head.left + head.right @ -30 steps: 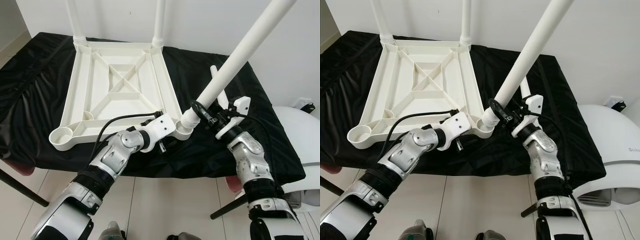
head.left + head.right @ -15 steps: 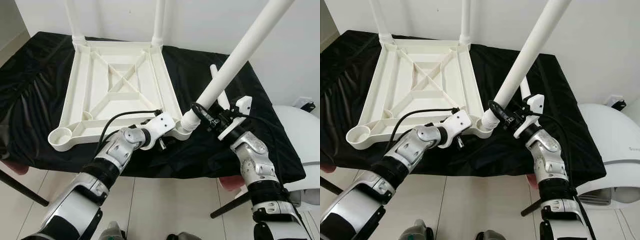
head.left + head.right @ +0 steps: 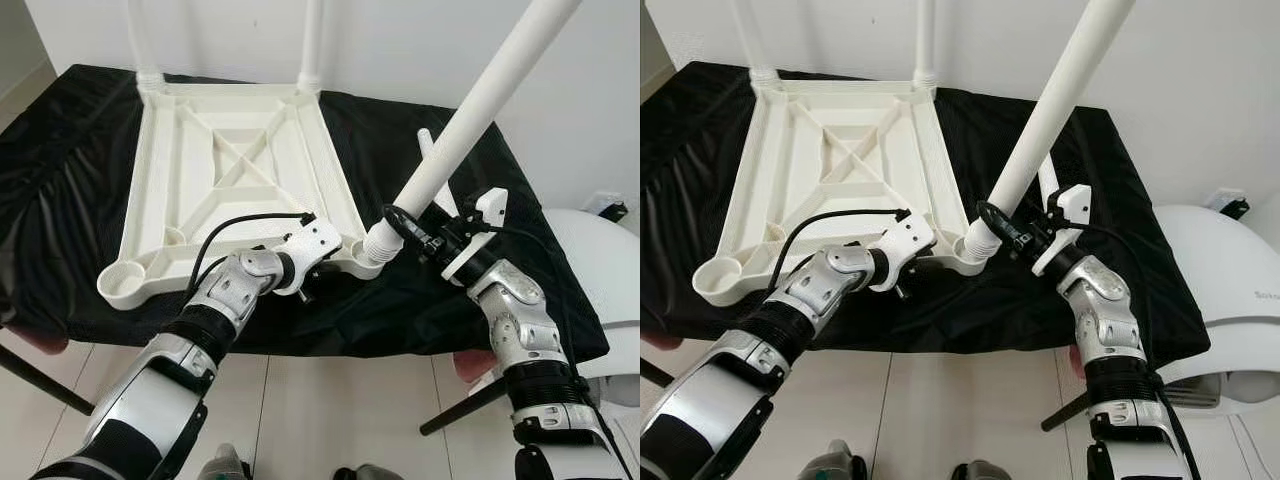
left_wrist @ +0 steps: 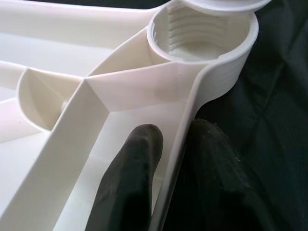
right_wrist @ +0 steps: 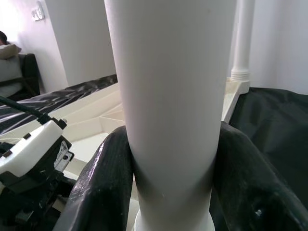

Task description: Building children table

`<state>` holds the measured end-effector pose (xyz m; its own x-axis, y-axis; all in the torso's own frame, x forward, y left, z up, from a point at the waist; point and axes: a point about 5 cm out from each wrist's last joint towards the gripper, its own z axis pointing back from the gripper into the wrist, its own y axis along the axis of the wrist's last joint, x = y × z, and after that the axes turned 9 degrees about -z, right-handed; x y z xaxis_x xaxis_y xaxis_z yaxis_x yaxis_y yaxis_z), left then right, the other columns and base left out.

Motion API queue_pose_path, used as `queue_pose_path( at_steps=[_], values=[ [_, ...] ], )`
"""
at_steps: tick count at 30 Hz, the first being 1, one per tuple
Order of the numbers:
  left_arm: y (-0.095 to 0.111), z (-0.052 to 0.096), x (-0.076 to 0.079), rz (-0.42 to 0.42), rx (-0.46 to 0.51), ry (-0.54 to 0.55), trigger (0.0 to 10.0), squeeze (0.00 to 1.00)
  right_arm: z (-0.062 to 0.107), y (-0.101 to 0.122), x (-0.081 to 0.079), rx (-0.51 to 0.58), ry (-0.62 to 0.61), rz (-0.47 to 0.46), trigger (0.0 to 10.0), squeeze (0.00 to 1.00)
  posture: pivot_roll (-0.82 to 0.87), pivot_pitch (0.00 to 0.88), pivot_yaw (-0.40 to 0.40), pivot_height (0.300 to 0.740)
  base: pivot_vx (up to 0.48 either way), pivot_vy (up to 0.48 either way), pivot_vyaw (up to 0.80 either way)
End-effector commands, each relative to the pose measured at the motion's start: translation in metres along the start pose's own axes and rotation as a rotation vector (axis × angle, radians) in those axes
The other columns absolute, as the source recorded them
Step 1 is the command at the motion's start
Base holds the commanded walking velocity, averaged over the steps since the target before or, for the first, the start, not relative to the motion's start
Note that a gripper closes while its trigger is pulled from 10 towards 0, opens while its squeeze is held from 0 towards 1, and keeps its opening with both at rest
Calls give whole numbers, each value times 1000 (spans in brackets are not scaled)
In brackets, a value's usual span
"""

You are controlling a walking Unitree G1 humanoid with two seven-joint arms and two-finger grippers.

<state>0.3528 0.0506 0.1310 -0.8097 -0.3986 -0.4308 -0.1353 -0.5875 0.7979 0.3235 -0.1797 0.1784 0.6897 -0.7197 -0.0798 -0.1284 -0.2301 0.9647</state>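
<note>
A white plastic children's table top (image 3: 230,180) lies upside down on a black-covered table, with two white legs (image 3: 312,45) standing in its far corners. My right gripper (image 3: 405,228) is shut on a third white leg (image 3: 470,120), which leans up to the right with its lower end at the near right corner socket (image 4: 202,29). My left gripper (image 4: 171,159) is shut on the table top's near rim (image 4: 180,139), one finger inside and one outside, just beside that socket. The near left corner socket (image 3: 122,280) holds nothing.
The black cloth (image 3: 60,170) covers the whole work table, whose near edge drops to a tiled floor (image 3: 330,410). A white rounded appliance (image 3: 600,270) stands at the right. A white wall (image 3: 400,40) runs close behind the table.
My left arm has shifted slightly left and down along the near rim. The leg in my right gripper stands a little more upright at the socket. The camera has shifted a little.
</note>
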Motion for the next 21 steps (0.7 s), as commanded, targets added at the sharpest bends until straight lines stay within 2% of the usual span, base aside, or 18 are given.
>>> queue_pose_path(
  at_steps=[1, 7, 8, 21],
  values=[
    [-7, 3, -5, 12, -22, 34, 0, 0, 2, 2, 1, -3, 7, 5, 10000, 0, -7, 20, -35, 740, 0, 0, 0],
    [-10, 4, -5, 2, -27, 20, 0, 0, 1, 3, 3, -12, 16, 0, 10000, 0, -4, 12, -42, 740, 0, 0, 0],
    [-10, 5, -3, -8, -22, 7, 10000, 0, 0, 2, 4, -16, 16, -3, 10000, 0, -1, 12, -44, 740, 0, 0, 0],
    [-10, 11, 8, -37, 23, -60, 10000, 0, -9, -2, 9, -58, 64, -29, 10000, 0, 16, 7, -59, 740, 0, 0, 0]
  ],
)
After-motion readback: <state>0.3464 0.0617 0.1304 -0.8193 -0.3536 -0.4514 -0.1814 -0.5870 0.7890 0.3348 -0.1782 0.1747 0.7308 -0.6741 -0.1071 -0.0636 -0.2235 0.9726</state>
